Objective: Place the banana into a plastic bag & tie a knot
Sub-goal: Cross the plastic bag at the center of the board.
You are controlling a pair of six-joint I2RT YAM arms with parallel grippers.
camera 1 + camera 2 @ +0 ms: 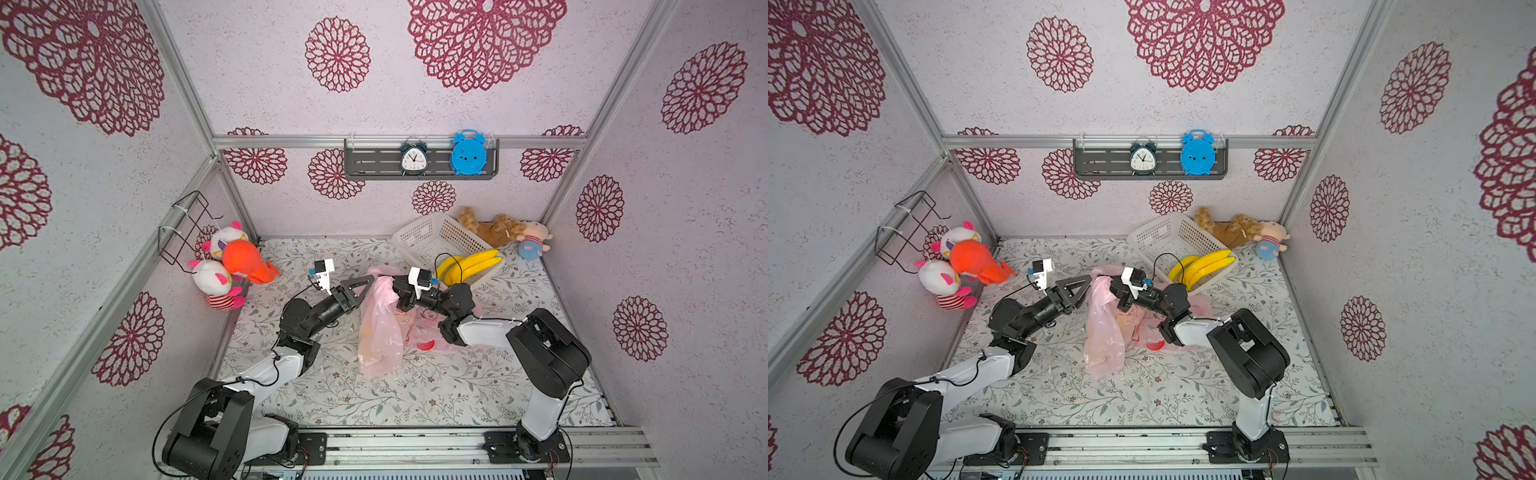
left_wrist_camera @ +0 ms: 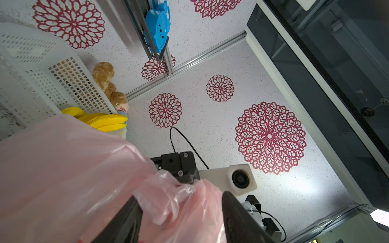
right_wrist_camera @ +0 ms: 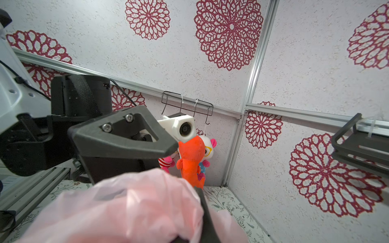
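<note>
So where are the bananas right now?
In a top view the bananas lie in the white basket at the far right of the table, behind the pink bag and beside the brown teddy.

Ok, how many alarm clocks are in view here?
2. A dark clock with a white face stands mid-shelf on the back wall; a blue clock stands beside it, near the shelf's end. No other clock shows, though the arms hide some of the scene.

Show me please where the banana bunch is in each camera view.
Top view: banana in the white basket's near end, right of centre.
Top view: banana, same place.
Left wrist: banana beside the basket, behind pink bag.
Right wrist: not in it.
Shared landmark: pink bag, in all four.
</note>
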